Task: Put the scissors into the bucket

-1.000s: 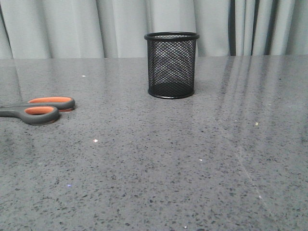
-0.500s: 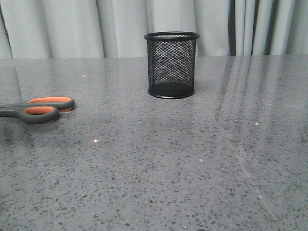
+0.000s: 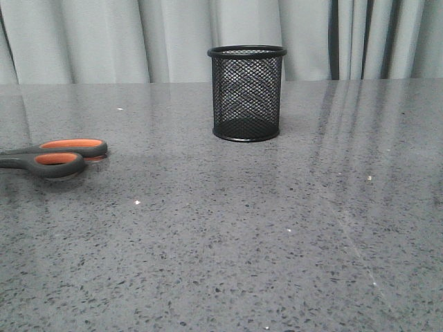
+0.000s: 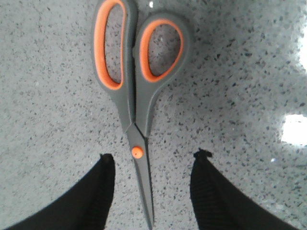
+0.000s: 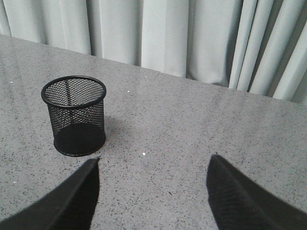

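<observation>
Front view: grey speckled table (image 3: 277, 228), pale curtains (image 3: 104, 41) behind. Bucket (image 3: 246, 93) upright mid-table. Scissors (image 3: 59, 156) flat at left edge. Left tool (image 4: 149, 165) spread, straddling blades; right tool (image 5: 152, 184) spread, unladen.

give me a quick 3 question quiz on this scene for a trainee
1. True or false: the scissors already stand inside the bucket.
2. Which gripper has the scissors' blades between its open fingers? A) left B) right
3. Fill in: in the front view the bucket stands ____ on the table, empty.

Key:
1. False; they lie flat on the table, apart from the bucket.
2. A; the left gripper straddles the blades without touching them, while the right gripper is open over bare table.
3. upright
</observation>
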